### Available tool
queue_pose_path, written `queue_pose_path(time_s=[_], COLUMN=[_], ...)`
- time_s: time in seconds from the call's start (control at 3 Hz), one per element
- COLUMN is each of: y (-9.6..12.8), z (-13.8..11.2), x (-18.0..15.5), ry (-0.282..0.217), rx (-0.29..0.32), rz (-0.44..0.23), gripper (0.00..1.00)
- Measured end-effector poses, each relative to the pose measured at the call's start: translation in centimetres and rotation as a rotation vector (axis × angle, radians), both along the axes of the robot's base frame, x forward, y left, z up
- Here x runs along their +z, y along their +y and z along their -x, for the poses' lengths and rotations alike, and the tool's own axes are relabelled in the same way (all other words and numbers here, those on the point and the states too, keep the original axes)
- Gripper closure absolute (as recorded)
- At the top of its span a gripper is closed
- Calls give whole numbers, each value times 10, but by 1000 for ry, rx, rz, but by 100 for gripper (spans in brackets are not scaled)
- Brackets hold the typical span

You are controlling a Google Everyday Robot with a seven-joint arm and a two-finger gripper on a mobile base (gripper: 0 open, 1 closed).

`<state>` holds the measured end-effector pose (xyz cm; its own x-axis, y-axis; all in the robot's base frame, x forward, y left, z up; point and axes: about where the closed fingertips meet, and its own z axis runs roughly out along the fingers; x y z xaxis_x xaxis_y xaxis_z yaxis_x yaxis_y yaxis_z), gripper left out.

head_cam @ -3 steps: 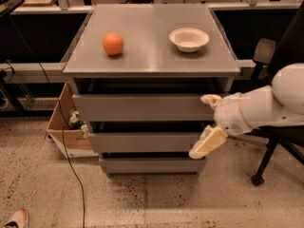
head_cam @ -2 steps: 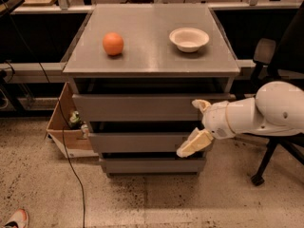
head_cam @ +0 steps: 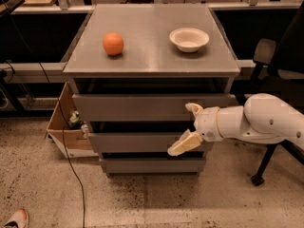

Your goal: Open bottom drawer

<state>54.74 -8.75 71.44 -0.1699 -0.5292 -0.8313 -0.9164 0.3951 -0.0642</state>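
Observation:
The grey cabinet has three handle-less drawer fronts. The bottom drawer is the slimmest and narrowest, lowest on the cabinet, and looks closed. My gripper hangs in front of the cabinet's right half, open, with one cream finger by the top drawer front and the other finger over the middle drawer front, just above the bottom drawer. It holds nothing. My white arm reaches in from the right.
An orange and a white bowl sit on the cabinet top. A cardboard box stands at the cabinet's left, with a black cable on the floor. An office chair is on the right.
My gripper has moved left across the cabinet front, from its right edge toward the middle, and has come down a little.

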Motion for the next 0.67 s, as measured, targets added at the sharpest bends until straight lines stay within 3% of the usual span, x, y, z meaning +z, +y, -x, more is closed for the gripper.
queue_pose_path(time_s=[0.33, 0.67], y=[7, 7], z=[-9, -9], x=[-12, -12], ry=[-2, -2], rx=[-10, -11], rz=[-40, -39], gripper=[0, 0])
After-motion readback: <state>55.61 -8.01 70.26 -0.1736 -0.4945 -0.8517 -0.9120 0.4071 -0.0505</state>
